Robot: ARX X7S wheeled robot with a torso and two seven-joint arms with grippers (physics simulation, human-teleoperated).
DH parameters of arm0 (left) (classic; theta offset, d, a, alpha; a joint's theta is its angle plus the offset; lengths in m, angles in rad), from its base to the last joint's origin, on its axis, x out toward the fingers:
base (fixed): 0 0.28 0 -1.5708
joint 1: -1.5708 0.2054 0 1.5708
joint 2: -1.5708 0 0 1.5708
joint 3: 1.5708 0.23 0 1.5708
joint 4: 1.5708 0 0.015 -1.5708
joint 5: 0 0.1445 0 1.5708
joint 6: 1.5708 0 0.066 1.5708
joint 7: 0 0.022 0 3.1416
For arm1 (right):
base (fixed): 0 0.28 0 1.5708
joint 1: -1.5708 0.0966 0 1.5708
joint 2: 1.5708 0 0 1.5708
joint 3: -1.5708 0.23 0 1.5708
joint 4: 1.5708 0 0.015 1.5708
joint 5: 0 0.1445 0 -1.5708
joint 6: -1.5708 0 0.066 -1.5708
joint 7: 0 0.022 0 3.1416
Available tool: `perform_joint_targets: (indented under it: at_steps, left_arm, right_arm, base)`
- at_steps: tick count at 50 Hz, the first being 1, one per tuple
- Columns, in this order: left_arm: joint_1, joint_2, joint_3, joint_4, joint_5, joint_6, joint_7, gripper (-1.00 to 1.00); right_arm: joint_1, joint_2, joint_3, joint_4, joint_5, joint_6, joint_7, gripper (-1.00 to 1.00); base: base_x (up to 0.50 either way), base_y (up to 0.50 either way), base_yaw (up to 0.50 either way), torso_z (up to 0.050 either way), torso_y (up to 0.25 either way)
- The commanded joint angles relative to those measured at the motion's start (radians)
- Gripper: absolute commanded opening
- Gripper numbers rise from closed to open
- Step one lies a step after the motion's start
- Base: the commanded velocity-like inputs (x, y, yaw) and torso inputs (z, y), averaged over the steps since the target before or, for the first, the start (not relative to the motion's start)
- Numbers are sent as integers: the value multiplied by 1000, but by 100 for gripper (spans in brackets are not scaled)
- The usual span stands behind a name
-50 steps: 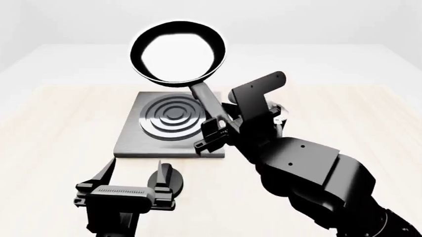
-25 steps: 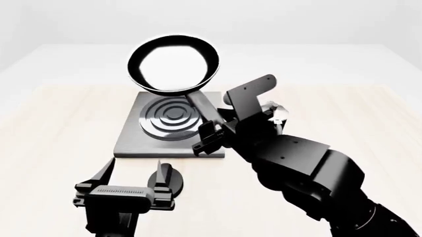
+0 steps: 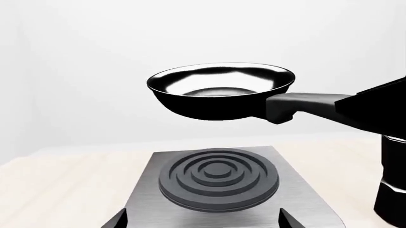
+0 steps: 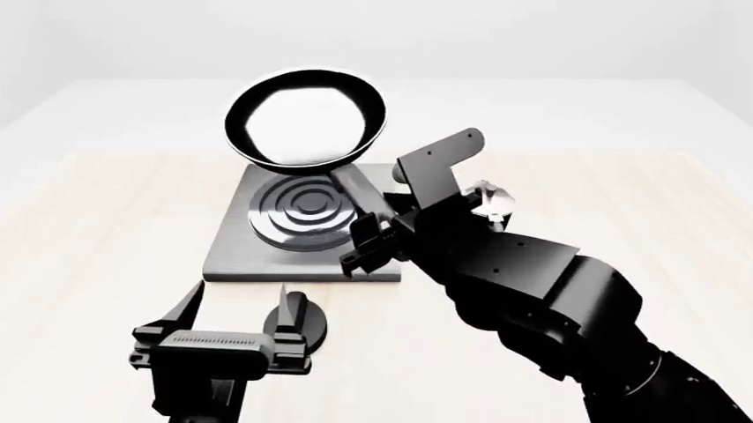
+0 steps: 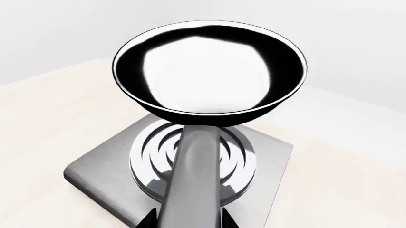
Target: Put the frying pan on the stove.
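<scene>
The frying pan [image 4: 306,119], glossy black and round, hangs in the air over the far part of the stove [image 4: 235,256]. It is clear of the dark rings [image 4: 309,211]. My right gripper [image 4: 370,238] is shut on the pan's long handle [image 4: 359,196]. In the right wrist view the handle [image 5: 193,185] runs between the jaws of the right gripper [image 5: 188,219] to the pan [image 5: 209,66], above the stove [image 5: 95,173]. The left wrist view shows the pan [image 3: 222,90] well above the rings [image 3: 219,178]. My left gripper [image 4: 242,308] is open, near the stove's front edge.
A silver-topped object [image 4: 492,201] peeks out behind my right arm, right of the stove. My right gripper [image 3: 392,190] stands at the edge of the left wrist view. Pale wooden tabletop [image 4: 94,229] surrounds the stove.
My right arm has carried the pan a little to the left, so it now sits more squarely over the stove's far side. The left gripper has not moved.
</scene>
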State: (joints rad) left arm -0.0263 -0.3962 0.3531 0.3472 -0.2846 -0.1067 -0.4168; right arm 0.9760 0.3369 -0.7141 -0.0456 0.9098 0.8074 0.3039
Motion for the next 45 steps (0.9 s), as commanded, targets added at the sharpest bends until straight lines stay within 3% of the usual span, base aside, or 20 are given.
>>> perform_joint_targets:
  at_steps: [1,45]
  left_arm:
    - [2,0,3,1,-2,4,-2,100]
    - [9,-12,8,16,-2,-1,-17,100]
  right_arm:
    - [40,-19,40,39,-55,-1,3,-100]
    - [49,-64,4,128,-51,-4,-25,-100]
  base:
    - [0,0,0,0,10]
    - [0,0,0,0,2]
